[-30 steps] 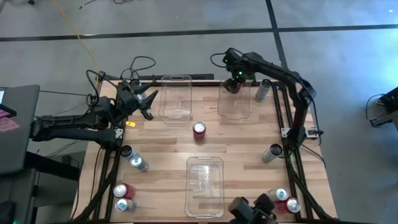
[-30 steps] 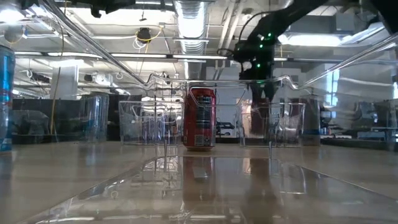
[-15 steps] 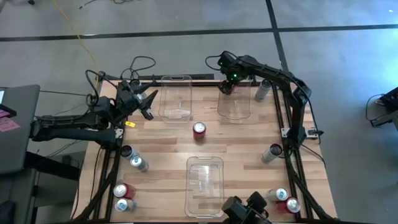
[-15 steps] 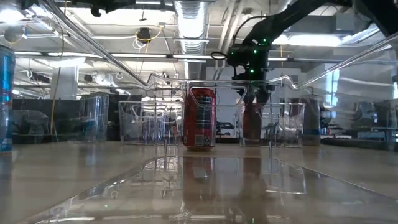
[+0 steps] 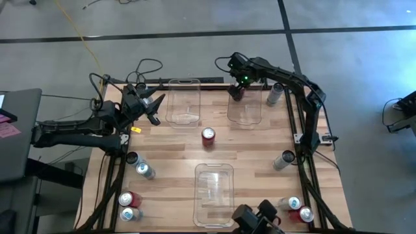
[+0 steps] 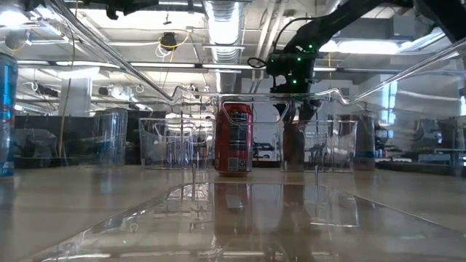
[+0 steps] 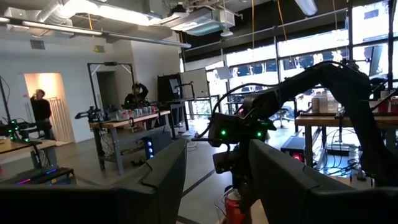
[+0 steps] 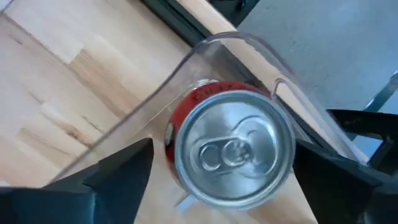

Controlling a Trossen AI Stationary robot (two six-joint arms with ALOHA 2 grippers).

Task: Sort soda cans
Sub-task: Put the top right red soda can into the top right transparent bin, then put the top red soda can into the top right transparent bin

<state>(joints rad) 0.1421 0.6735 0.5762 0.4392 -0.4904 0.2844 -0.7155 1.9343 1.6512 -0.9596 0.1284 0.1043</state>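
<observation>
Wooden table (image 5: 175, 153), grey floor (image 5: 195, 39), right tool (image 8: 217, 180) spread wide around unheld red can (image 8: 231, 149)

Two dark arms w/ black cables, green LEDs on right wrist (image 5: 247, 79)

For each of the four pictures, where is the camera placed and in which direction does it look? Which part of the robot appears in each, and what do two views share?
High view: above the table, looking straight down; both arms show.
Low view: at table-top height, looking level across; the right arm descends over a bin.
Left wrist view: on the left arm, looking across the room; its own dark fingers show.
Right wrist view: looking down on a red can between open fingers.
Shared: the high and low views both show the middle red can.
</observation>
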